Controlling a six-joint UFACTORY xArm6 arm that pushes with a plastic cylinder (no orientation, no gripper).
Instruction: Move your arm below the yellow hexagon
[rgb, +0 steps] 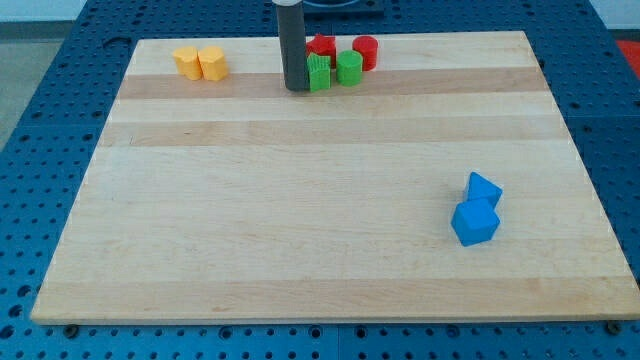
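Standing at the surface's (300, 250) top, the claw-less rod's tip (297, 90) is touching a green block (319, 74), grasping nothing. The yellow hexagon (212, 62) is lying leftward; sweeping carelessly risks nudging it or its yellow neighbour (186, 62).

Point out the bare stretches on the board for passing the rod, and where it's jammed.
Crowded: the view's top edge, where my tip touches the green blocks beside the red blocks, with the yellow blocks further left. Free: the bare strip between the yellow blocks and my tip, and the whole middle and left of the board, bordered on the right by the blue blocks.
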